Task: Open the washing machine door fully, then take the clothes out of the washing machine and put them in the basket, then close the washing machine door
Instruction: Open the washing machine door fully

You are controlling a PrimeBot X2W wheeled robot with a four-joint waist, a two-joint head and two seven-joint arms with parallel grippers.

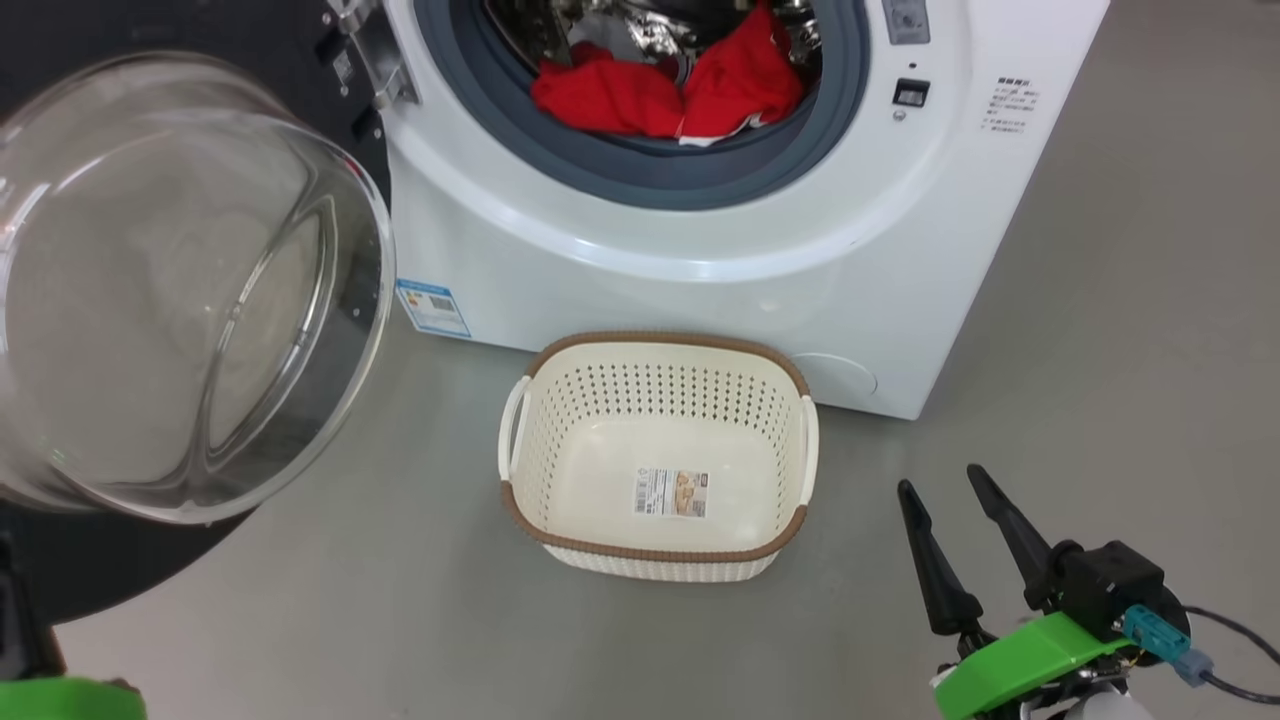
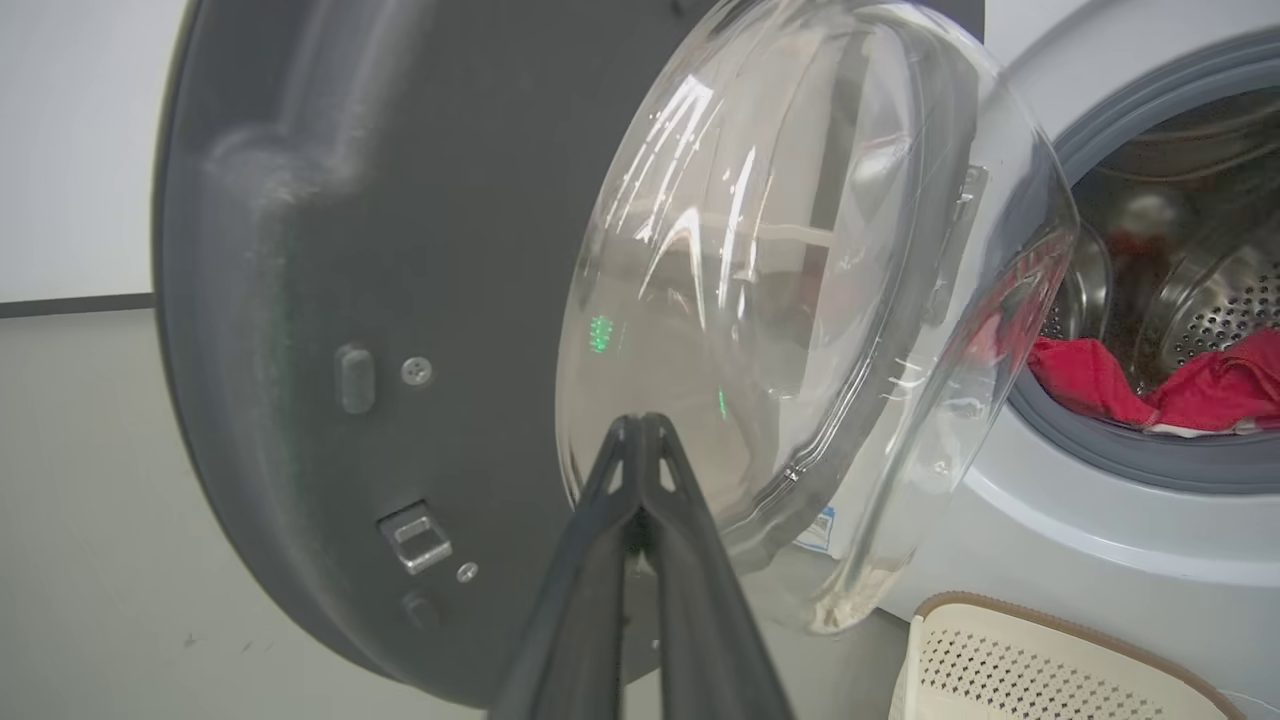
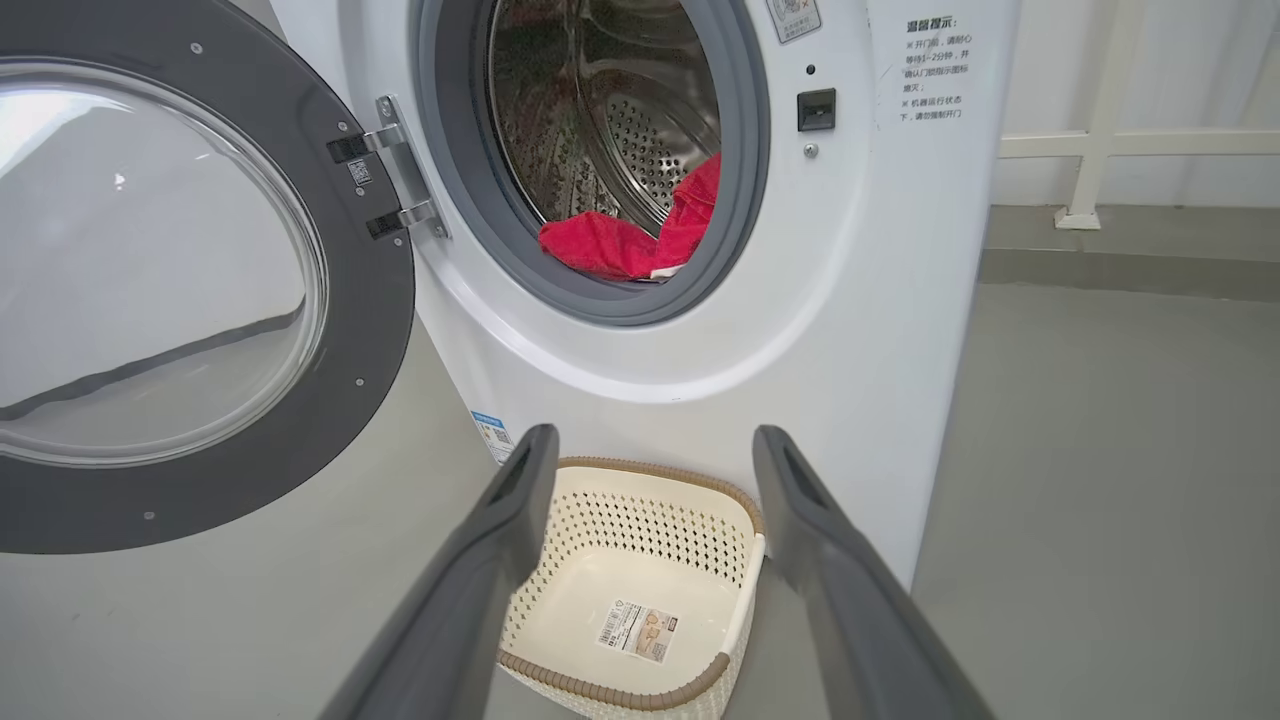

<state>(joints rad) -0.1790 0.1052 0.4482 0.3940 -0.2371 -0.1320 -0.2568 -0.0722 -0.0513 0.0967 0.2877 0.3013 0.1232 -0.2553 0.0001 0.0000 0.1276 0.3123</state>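
Head view: our right gripper (image 1: 938,480) gapes empty, awaiting the clothes (image 1: 660,95). Our left gripper (image 2: 640,420), shut on nothing, likely pushes the washing machine door (image 2: 330,250).

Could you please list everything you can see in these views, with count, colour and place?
washing machine: one, white, behind the basket
washing machine door: one, black rim, clear glass, swung open at head view's left
clothes: one heap, red and white, in the drum's mouth
basket: one, cream, brown rim, on the floor before the machine, empty
sticker: one, blue, machine's lower front corner
left gripper: one, dark, shut, near the door's glass
right gripper: one, dark, open, empty, beside the basket
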